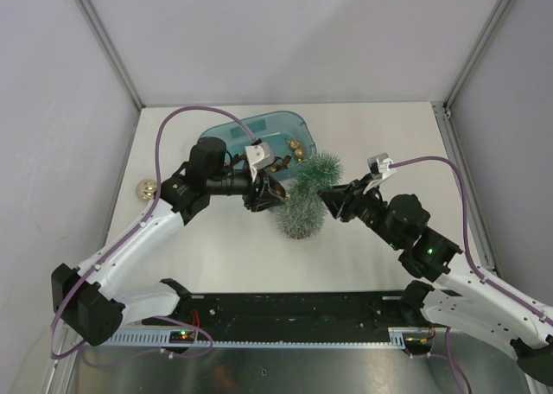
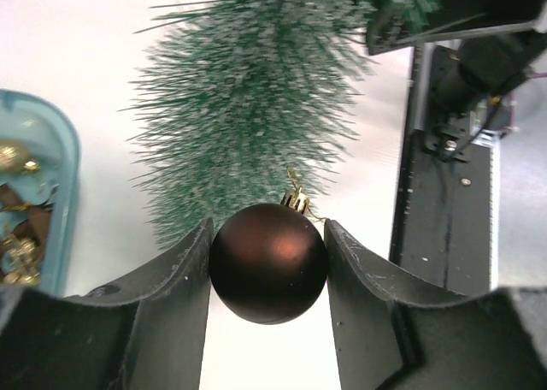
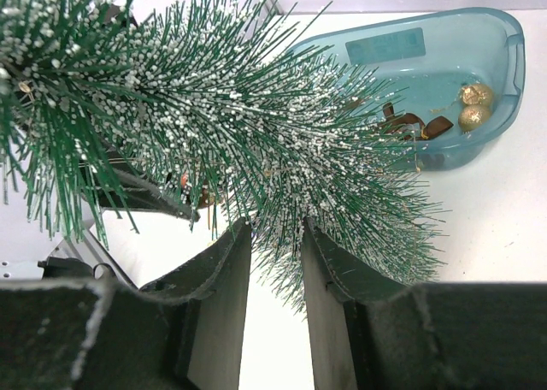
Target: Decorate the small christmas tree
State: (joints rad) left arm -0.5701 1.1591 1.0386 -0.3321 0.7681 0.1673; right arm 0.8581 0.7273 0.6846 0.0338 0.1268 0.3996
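One translucent blue tub (image 1: pixel 281 124) at the far bench (image 1: pixel 380 135) edge holds two countable gold baubles (image 3: pixel 475 94) and brown pieces (image 3: pixel 410 123). One small christmas tree (image 1: pixel 307 195) is at bench centre. The left pincer (image 2: pixel 267 229) pinches one dark brown bauble (image 2: pixel 268 270) just beside the tree. The right pincer (image 3: pixel 275 236) is pressed onto its needles. One loose gold bauble (image 1: pixel 148 187) is at the left edge.

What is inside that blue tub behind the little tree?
Gold baubles and some brown pieces lie at one end of the blue tub. The small christmas tree covers part of its floor with needles, so anything there is hidden.
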